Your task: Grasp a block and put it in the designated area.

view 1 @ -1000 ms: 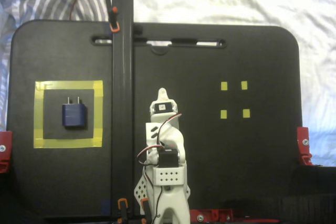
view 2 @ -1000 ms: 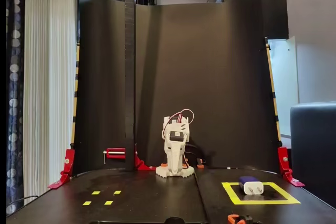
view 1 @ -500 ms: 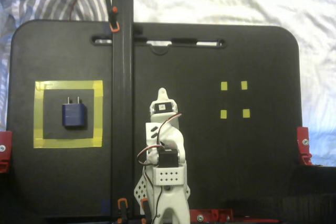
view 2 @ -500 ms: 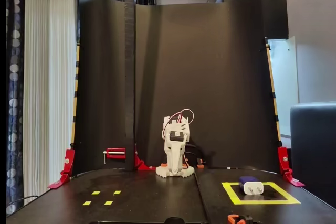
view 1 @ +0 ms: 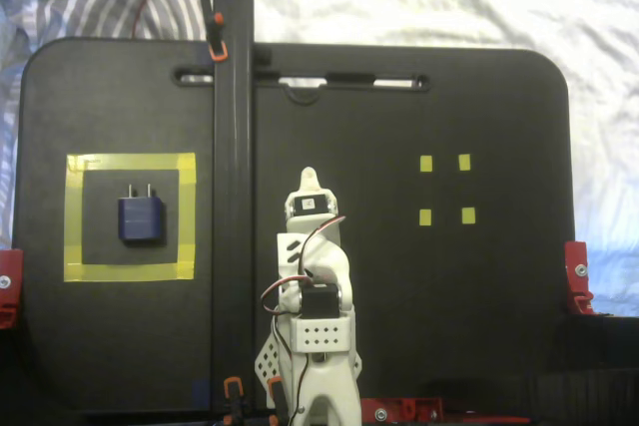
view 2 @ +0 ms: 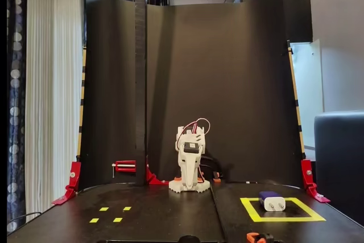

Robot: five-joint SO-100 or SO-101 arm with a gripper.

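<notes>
I see the arm folded up at the lower middle of the top-down fixed view, its pincer (view 1: 309,180) pointing toward the top of the frame and touching nothing. Its tip looks narrow, but I cannot tell whether the fingers are pressed together or slightly apart. The block (view 1: 142,216) lies flat inside the yellow tape square (view 1: 72,216) at the left of that frame, prongs toward the top; in the front fixed view the block (view 2: 271,201) sits inside the square (view 2: 250,209) at the lower right. Nothing differs from the earlier frames: arm and block are where they were. A black flat bar (view 1: 232,197) cuts across the table (view 1: 479,296), and the arm's base is cut off by the bottom edge.
</notes>
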